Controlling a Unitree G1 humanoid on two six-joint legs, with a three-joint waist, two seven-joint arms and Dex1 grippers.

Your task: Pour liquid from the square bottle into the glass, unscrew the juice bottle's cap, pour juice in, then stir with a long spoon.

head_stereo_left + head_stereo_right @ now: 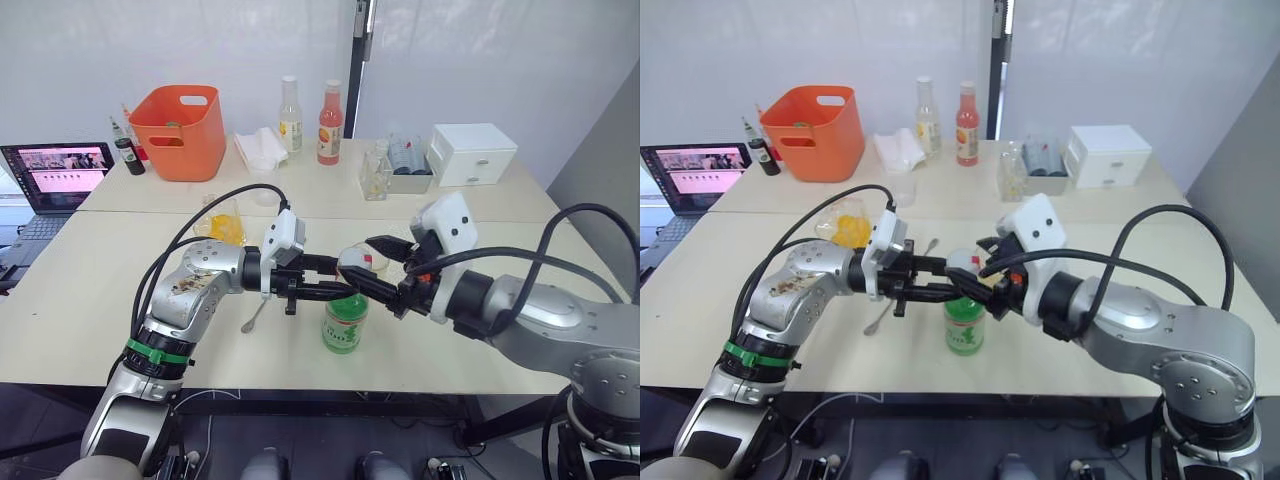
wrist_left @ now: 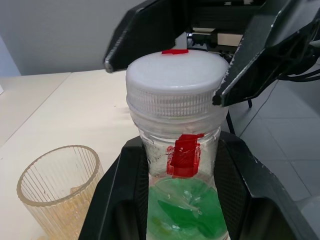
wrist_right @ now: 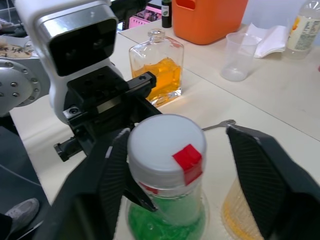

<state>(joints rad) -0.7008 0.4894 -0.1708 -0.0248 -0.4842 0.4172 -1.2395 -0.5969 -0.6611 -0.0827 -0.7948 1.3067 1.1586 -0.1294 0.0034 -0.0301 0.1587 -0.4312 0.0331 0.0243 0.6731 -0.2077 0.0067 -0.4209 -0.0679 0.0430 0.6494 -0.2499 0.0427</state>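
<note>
Cream laminate covered the worktop, which carried everything. At its far side stood an orange basket, a white drawer box, and a laptop at the left edge. Near the front edge the juice bottle stood upright, green liquid in its lower part, with both arms meeting over it. The left end effector pinched the bottle's neck just below the cap, its two black fingers pressed against the clear plastic on either side. The right end effector was spread, one finger on each side of the white, red-marked cap; whether either pad touched the cap could not quite be told. The square bottle stood behind the left arm, open, orange-yellow liquid filling its lower half. The glass sat just beside the juice bottle, ribbed and holding a little yellow liquid at the bottom. The long spoon lay flat on the worktop under the left end effector. A cloudy plastic cup stood farther back.
</note>
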